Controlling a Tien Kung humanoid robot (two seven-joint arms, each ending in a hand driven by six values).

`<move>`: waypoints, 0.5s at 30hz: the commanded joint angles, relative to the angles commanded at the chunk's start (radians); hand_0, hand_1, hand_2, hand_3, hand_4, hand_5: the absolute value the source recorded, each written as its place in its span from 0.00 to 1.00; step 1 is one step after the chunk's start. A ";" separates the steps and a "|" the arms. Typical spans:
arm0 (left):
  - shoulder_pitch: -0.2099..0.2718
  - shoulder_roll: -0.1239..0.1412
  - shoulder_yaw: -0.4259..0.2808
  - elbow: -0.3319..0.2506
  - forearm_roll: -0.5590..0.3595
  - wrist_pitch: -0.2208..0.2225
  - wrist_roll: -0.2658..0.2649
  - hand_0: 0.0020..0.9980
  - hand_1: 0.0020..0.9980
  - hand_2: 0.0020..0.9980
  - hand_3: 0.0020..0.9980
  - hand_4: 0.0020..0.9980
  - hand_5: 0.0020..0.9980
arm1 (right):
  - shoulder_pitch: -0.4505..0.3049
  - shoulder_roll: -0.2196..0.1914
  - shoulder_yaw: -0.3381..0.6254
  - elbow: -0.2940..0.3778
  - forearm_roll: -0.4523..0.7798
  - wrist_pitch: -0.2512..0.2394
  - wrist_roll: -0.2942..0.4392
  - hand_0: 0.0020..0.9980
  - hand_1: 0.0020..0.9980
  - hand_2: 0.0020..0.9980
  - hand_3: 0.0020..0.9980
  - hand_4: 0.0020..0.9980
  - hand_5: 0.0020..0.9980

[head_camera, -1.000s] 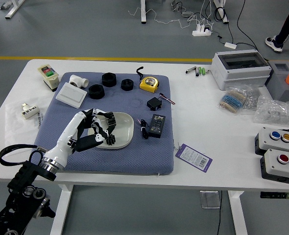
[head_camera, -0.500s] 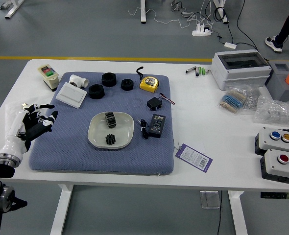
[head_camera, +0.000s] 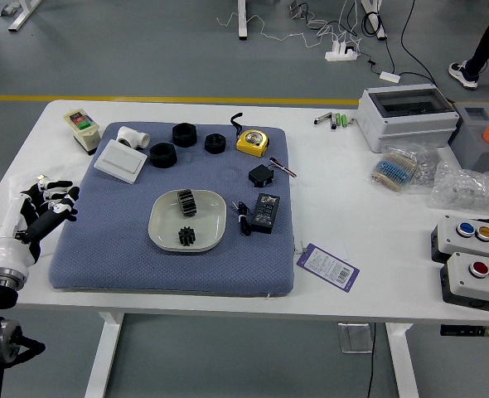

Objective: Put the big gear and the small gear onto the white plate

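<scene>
The purple-edged tag (head_camera: 328, 267) seems to carry a barcode (head_camera: 342, 274) and print too small to read.

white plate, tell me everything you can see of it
The plate is a shallow, off-white dish with rounded corners and a thin raised rim, smooth and glossy like ceramic or plastic. It sits flat, right way up, on the blue mat. The big gear lies in its far part, the small gear in its near part, apart. No hand touches it.
</scene>
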 joint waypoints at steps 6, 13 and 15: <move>0.002 -0.003 0.002 0.005 -0.044 0.010 -0.011 0.65 0.65 0.75 0.67 0.84 0.56 | -0.004 0.001 -0.005 0.000 0.001 0.000 -0.001 0.67 0.69 0.73 0.56 0.78 0.67; 0.002 -0.003 -0.005 0.010 -0.068 0.003 -0.017 0.74 0.74 0.84 0.78 0.86 0.61 | -0.006 0.002 -0.006 0.000 0.002 0.001 -0.001 0.67 0.69 0.73 0.56 0.78 0.67; 0.003 -0.003 -0.008 0.012 -0.078 -0.008 -0.016 0.78 0.79 0.89 0.82 0.88 0.66 | -0.005 0.001 -0.004 0.000 0.001 0.001 -0.002 0.67 0.69 0.73 0.56 0.79 0.67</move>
